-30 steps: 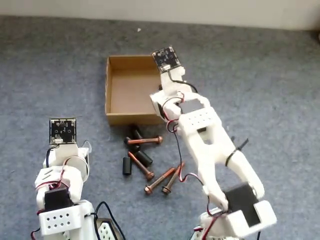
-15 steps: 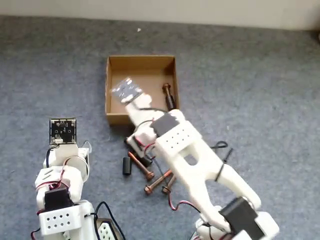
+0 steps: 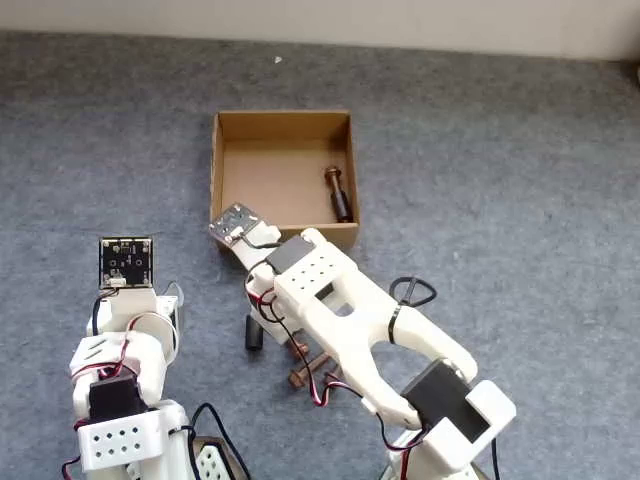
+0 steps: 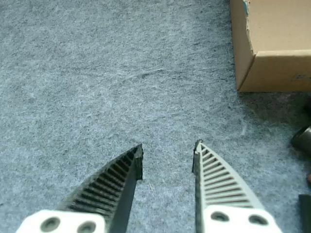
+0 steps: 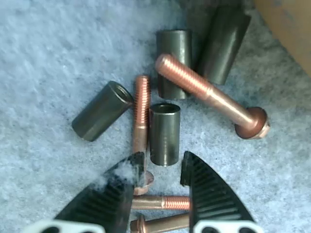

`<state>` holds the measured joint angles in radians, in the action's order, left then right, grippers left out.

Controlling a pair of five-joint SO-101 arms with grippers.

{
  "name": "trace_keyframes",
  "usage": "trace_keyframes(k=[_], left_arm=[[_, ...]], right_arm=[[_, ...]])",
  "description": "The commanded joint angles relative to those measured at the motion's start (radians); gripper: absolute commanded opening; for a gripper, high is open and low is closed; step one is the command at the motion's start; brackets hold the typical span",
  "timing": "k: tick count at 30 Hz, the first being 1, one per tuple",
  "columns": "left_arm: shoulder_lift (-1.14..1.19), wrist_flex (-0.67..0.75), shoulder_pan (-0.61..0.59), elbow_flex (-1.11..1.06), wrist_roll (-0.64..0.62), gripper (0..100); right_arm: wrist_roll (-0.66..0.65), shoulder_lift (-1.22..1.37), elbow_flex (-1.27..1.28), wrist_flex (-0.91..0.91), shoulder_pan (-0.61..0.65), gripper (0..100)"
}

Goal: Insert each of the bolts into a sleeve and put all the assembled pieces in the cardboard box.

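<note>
Grey felt covers the table (image 3: 520, 180). My right arm (image 3: 340, 310) stretches across its middle, bent down over the loose parts just in front of the cardboard box (image 3: 270, 185). The left arm (image 3: 125, 340) stands folded at the near left, well apart from the box.

The left gripper (image 4: 168, 145) hangs over bare felt with its fingers released and nothing between them, and I can see a corner of the box off to one side. The right gripper (image 5: 163, 155) sits low over the pile. Its fingers are spread and empty, with the tips on either side of the near end of one sleeve (image 5: 164, 133).

Just beside that sleeve lies a bolt (image 5: 141, 121). A longer bolt (image 5: 209, 94) rests across a second sleeve (image 5: 173, 63), and a third sleeve (image 5: 102, 110) lies a little apart. In the box, one assembled piece (image 3: 338, 195) lies along the wall on the right arm's side.
</note>
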<state>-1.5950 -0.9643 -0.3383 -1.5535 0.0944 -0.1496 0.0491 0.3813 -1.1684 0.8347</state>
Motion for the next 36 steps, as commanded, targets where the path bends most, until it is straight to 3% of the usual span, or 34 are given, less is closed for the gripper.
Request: trace_keyframes(k=[1, 11, 16, 21, 29, 36], left_arm=[[-0.008, 0.023, -0.010, 0.004, 0.012, 19], [-0.008, 0.020, -0.010, 0.004, 0.012, 19], [-0.008, 0.020, -0.010, 0.004, 0.012, 19], [-0.008, 0.021, -0.010, 0.002, 0.012, 19], [-0.008, 0.021, -0.010, 0.002, 0.012, 19], [-0.008, 0.023, -0.005, 0.004, 0.012, 19]], right_arm=[[0.000, -0.004, -0.044, 0.065, 0.012, 12.0], [0.000, 0.147, -0.033, 0.104, -0.019, 11.8], [-0.086, 0.182, -0.027, 0.094, -0.039, 1.2], [-0.107, 0.170, -0.035, 0.002, -0.042, 0.6], [-0.106, -0.166, -0.064, -0.104, -0.065, 0.6], [-0.101, -0.423, -0.058, -0.239, -0.234, 0.6]])
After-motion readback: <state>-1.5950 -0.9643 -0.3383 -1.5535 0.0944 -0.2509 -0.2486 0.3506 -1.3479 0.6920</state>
